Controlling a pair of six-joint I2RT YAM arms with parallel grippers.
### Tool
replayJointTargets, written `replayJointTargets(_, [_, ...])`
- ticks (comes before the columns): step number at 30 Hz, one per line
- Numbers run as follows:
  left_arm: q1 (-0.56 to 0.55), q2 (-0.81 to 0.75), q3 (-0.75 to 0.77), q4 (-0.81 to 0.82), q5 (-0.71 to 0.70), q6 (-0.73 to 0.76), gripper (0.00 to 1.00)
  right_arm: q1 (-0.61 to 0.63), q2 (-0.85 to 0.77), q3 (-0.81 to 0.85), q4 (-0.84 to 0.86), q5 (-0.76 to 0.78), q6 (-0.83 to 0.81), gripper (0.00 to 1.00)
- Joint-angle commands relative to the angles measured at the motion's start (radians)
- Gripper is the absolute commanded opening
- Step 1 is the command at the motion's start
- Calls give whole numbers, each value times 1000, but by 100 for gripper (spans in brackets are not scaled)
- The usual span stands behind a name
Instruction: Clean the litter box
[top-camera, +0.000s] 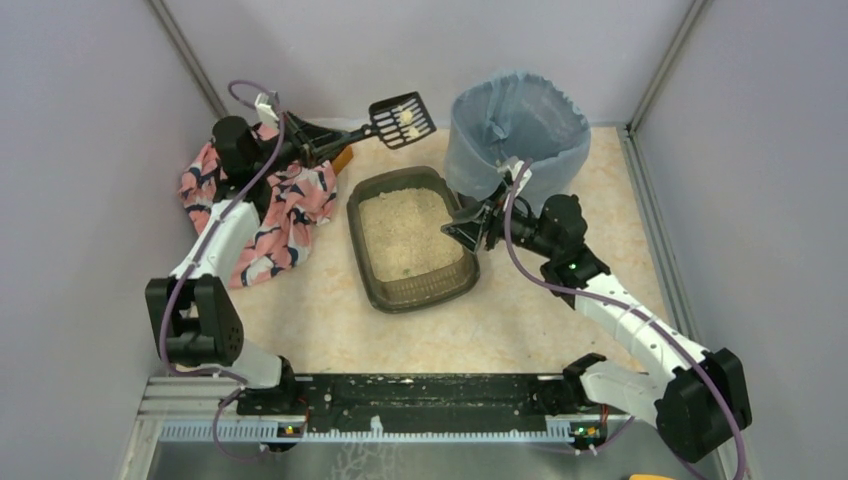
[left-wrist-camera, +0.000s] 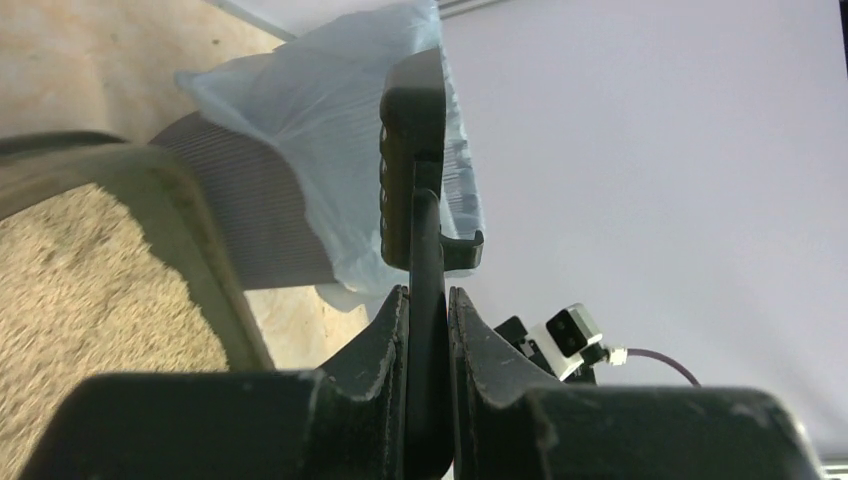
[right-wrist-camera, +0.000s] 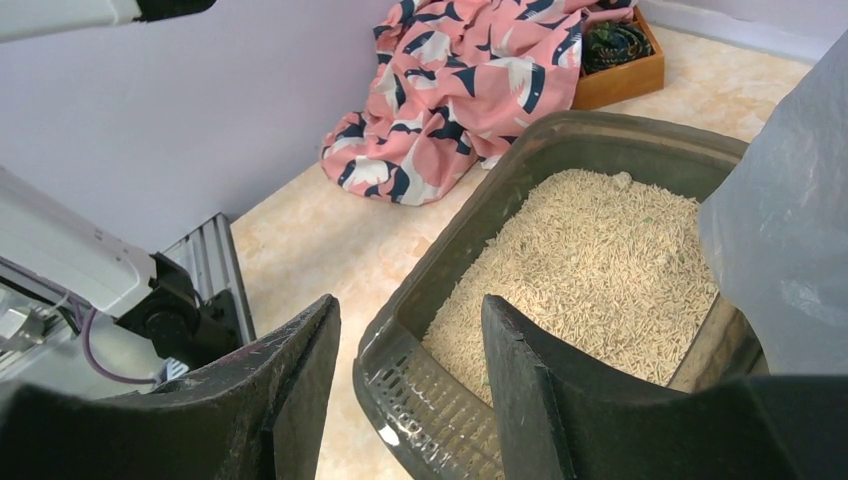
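Top external view, largest first. Beige mottled table (top-camera: 560, 320) carries everything. We take the litter box (top-camera: 425, 297) as landmark: a dark grey-brown tray at mid-table, filled with beige granules (top-camera: 408, 232).

Round bin (top-camera: 470, 160) with blue-grey liner stands just beyond the box's far right corner. In the left wrist view the liner hangs just past the box's rim.

Pink bird-print cloth (top-camera: 270, 215) lies heaped to the left of the box, apart from it.

Left gripper (top-camera: 322, 148) sits off the box's far left corner, above the cloth. Its 2 fingers (left-wrist-camera: 385, 340) are clamped on the handle of the black slotted scoop (top-camera: 402, 120). Scoop head points out beyond the box's far edge, face up, with a few pale clumps (top-camera: 408, 115) on it.

Right gripper (top-camera: 460, 228) is at the box's right wall, jaws apart. Right wrist view shows 1 finger outside the wall and 1 over the granules, with the rim in the gap. We cannot tell whether either finger touches the rim.

Small orange wooden tray (right-wrist-camera: 620, 88) lies beyond the box's far left corner, against the cloth's edge.
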Motion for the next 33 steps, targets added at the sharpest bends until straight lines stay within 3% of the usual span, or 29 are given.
replayJointTargets(1, [-73, 79, 143, 18, -70, -30, 0, -7, -44, 45, -2, -16, -26, 55])
replayJointTargets(18, [-277, 359, 525, 71, -183, 35, 0, -7, -156, 18, -80, 22, -71, 55])
replayJointTargets(24, [-353, 465, 712, -18, -194, 285, 0, -7, -165, 1, -84, 22, -72, 55])
replayJointTargets(28, [-398, 433, 710, -89, -264, 560, 0, -7, -180, -9, -99, 40, -81, 55])
replayJointTargets(33, [-428, 404, 655, -80, -260, 797, 0, -8, -172, -12, -88, 39, -80, 55])
